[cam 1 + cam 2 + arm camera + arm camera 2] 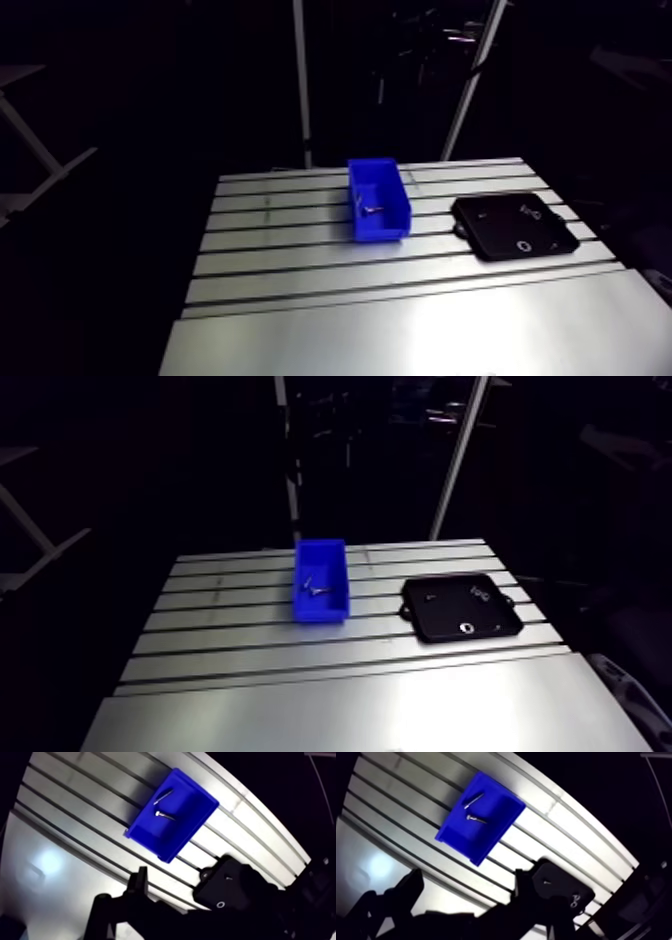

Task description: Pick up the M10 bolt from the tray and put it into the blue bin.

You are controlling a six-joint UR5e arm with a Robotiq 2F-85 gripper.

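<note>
Your slotted aluminium desk [400, 320] fills most of the arm view, with its grooves running across and a bright glare on the near plain strip. On it sits the black tray [480, 225], flat with rounded corners, a little apart from the blue bin [382, 230], which lies with its long side across the grooves. You will find no wording you can read on either: the pale marks on the tray are too small to make out as letters or a brand. In the wrist view your pincer [467, 877] shows as two dark fingers [411, 887] spread wide, with only bare desk between them, so it is holding nothing. The bin lies ahead of the pincer and well clear of it, while the tray lies close beside one finger and is partly hidden by it. Inside the bin you can see two slim bolts [165, 815] lying flat on its floor, near each other and at an angle; which of them is the M10 you cannot tell from here. On the tray there is a small pale ring [524, 246] near its front edge and a few tiny bits [530, 211] towards its back.
</note>
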